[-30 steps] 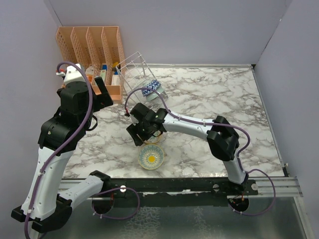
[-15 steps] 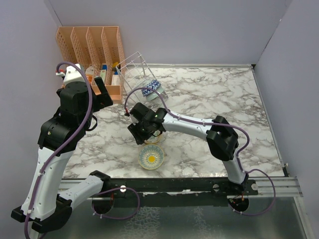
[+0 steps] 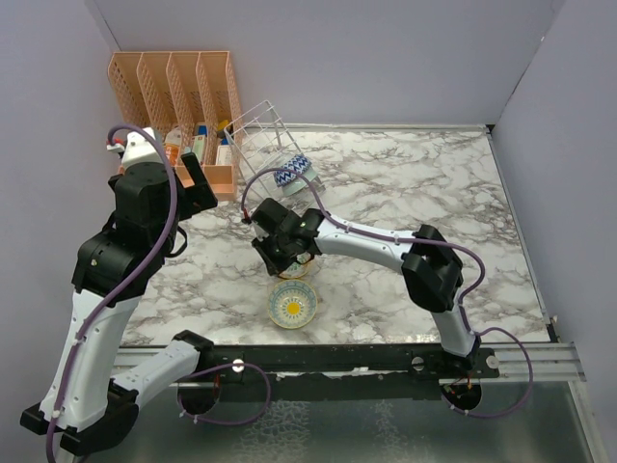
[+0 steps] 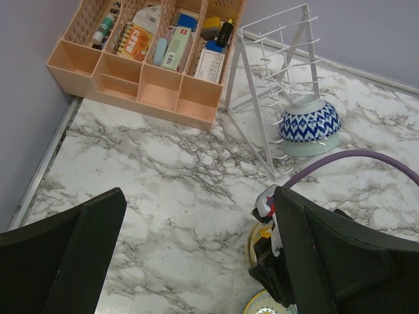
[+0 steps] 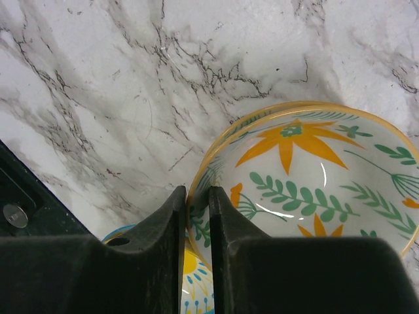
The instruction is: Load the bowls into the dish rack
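Note:
The orange flower bowl (image 5: pixel 308 170) sits on the marble beside the yellow sun bowl (image 3: pixel 292 304), whose edge shows low in the right wrist view (image 5: pixel 193 281). My right gripper (image 5: pixel 196 196) is shut on the flower bowl's near rim, one finger inside and one outside. From above, that gripper (image 3: pixel 289 253) covers most of the bowl. A blue-white zigzag bowl (image 3: pixel 291 174) sits tilted in the white wire dish rack (image 3: pixel 265 130); the left wrist view shows both the bowl (image 4: pixel 311 124) and the rack (image 4: pixel 275 52). My left gripper (image 4: pixel 196 261) hangs open and empty over the table's left side.
An orange plastic organizer (image 3: pixel 178 87) with small packets stands at the back left corner, touching the rack's left side. Purple walls close in the left, back and right. The right arm's cable (image 4: pixel 353 160) arcs over the table's middle.
The right gripper's jaws have closed onto the flower bowl's rim and the wrist has shifted slightly. The left arm and the other bowls have not moved.

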`<state>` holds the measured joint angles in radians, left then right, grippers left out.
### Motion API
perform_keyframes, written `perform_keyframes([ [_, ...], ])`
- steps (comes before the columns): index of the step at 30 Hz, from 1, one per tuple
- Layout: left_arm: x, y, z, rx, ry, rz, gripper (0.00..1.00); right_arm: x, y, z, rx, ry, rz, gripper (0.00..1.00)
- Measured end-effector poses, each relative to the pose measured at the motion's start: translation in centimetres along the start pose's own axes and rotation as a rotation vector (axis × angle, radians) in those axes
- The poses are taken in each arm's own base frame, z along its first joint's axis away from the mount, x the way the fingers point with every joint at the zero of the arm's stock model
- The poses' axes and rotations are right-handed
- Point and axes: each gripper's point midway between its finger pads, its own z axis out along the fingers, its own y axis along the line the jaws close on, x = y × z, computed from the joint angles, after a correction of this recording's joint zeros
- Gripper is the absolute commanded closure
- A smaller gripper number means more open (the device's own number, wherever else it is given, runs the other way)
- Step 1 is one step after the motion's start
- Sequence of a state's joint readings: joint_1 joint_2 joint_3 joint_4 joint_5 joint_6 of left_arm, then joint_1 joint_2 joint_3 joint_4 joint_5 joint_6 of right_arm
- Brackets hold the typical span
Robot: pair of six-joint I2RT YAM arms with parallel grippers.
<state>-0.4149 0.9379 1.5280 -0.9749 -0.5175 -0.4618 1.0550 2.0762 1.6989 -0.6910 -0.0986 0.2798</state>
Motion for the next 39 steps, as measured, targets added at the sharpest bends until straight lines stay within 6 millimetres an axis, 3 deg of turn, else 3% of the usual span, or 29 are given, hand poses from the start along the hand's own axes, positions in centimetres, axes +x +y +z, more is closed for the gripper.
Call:
perform_keyframes([
  [5,0.3,0.2,-0.1,-0.002,0.002,0.000,0.01,-0.4,0.0,-0.8,0.006,-0.014,0.000,0.99],
  [19,0.4,0.2,0.1,-0.007,0.000,-0.002,0.01,-3.7,-1.7,-5.6,0.062,-0.144,0.033,0.99],
  [29,0.1,0.0,0.4,-0.008,-0.011,0.000,0.01,-6.8,-4.7,-9.3,-0.125,-0.275,0.226,0.99],
  [30,0.1,0.0,0.4,-0.008,-0.012,0.001,0.01,-7.2,-5.7,-9.8,-0.123,-0.299,0.243,0.99],
  [34,-0.3,0.0,0.6,-0.013,-0.018,0.013,0.01,-9.5,-5.7,-12.0,-0.244,-0.376,0.302,0.99],
  [39,-1.2,-0.2,0.6,-0.014,-0.031,0.035,0.01,-14.1,-6.3,-16.5,-0.414,-0.563,0.420,0.99],
])
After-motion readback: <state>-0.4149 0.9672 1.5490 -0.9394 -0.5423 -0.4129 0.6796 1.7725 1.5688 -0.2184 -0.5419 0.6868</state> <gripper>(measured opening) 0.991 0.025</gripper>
